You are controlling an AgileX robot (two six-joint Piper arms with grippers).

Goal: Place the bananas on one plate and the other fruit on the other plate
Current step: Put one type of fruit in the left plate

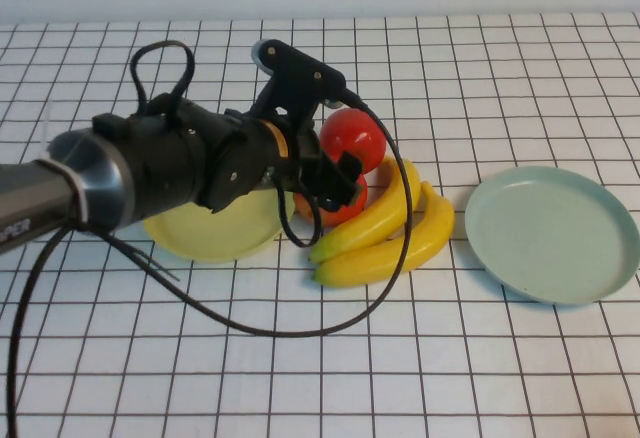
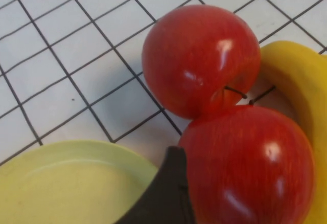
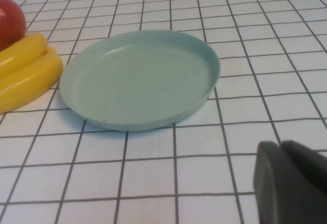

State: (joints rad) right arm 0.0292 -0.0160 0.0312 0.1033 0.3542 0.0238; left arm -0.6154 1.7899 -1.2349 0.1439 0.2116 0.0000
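Observation:
My left gripper (image 1: 338, 190) reaches over the yellow plate (image 1: 210, 233) and hovers above the near red apple (image 1: 343, 211), open. In the left wrist view one finger (image 2: 166, 193) shows in front of that apple (image 2: 250, 165); the other finger is out of view. The far apple (image 1: 352, 138) (image 2: 202, 60) touches the near one. Two yellow bananas (image 1: 385, 233) lie side by side just right of the apples. The pale blue-green plate (image 1: 552, 233) (image 3: 138, 78) sits empty at the right. My right gripper (image 3: 282, 147) is shut and empty, near that plate and outside the high view.
The white table with a black grid (image 1: 300, 378) carries everything. The left arm's black cable (image 1: 300, 328) loops over the table in front of the bananas. The yellow plate's rim (image 2: 76, 150) is close beside the near apple.

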